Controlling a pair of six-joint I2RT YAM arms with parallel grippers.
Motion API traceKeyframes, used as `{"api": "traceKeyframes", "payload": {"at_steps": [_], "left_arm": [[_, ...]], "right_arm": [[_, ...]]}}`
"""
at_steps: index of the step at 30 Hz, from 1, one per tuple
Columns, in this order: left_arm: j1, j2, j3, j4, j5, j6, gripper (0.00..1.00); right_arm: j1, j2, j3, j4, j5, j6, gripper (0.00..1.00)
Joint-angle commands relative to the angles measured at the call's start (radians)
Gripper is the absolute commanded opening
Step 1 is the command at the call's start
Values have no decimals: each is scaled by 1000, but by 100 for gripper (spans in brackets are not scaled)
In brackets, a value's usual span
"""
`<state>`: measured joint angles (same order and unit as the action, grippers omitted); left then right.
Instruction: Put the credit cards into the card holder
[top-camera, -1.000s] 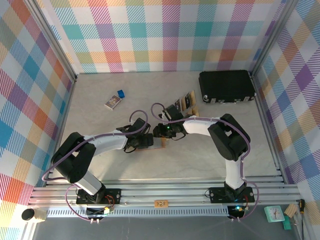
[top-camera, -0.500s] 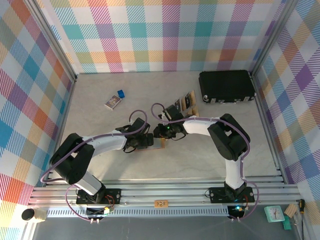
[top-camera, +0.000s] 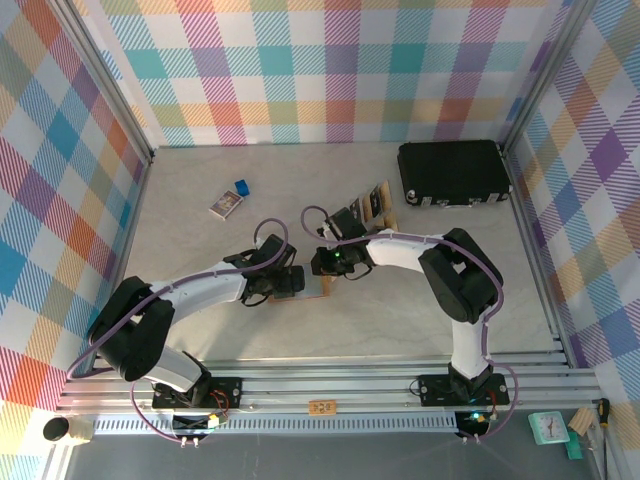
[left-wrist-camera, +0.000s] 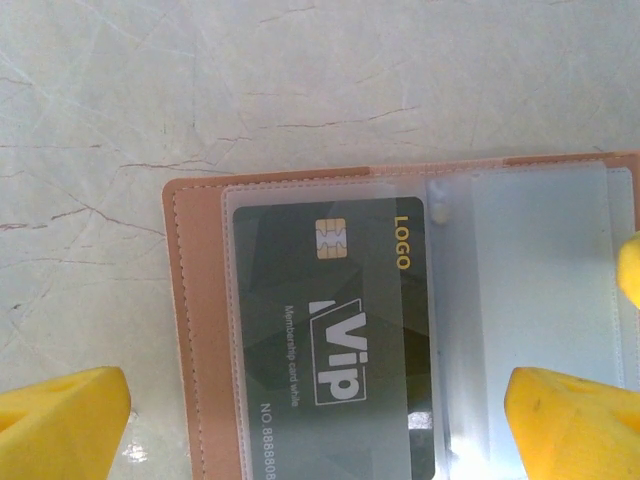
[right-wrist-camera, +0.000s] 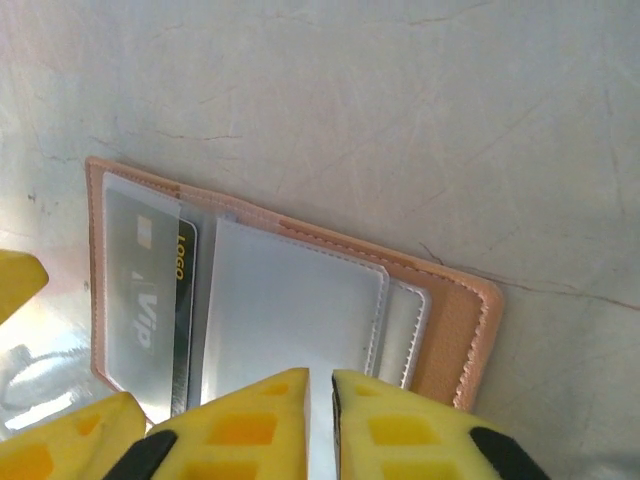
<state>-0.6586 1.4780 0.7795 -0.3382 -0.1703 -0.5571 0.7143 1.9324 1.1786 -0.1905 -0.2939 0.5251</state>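
A pale marbled table (top-camera: 200, 330) sits inside plaid-patterned walls. The tan leather card holder (top-camera: 318, 287) lies open and flat near its middle, between the two arms. One dark VIP card (left-wrist-camera: 330, 340) is already seated in a clear sleeve on one half of the holder. The neighbouring sleeves (right-wrist-camera: 295, 300) look empty.

The other credit cards (top-camera: 365, 210), dark ones, stand in a tan rack a little farther back, between the holder and the black case (top-camera: 453, 172). By this showing the task is early, with one card in and several to go.

The left gripper (left-wrist-camera: 315, 425) hangs over the holder with its yellow fingers spread wide, holding nothing. The right gripper (right-wrist-camera: 320, 400) is over an empty clear sleeve of the holder, its fingers drawn almost together with a thin slit between. Whether they pinch a sleeve edge cannot be told.
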Motion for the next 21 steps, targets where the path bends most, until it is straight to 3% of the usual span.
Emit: {"api": "traceKeyframes", "payload": {"at_steps": [1, 8, 21], "left_arm": [[-4, -4, -10, -15, -13, 7, 96], [-4, 15, -9, -9, -13, 11, 97], [-4, 43, -9, 1, -9, 23, 99]], "right_arm": [[2, -7, 33, -36, 7, -37, 8], [4, 32, 34, -21, -17, -32, 0], [34, 89, 76, -21, -39, -20, 0]]}}
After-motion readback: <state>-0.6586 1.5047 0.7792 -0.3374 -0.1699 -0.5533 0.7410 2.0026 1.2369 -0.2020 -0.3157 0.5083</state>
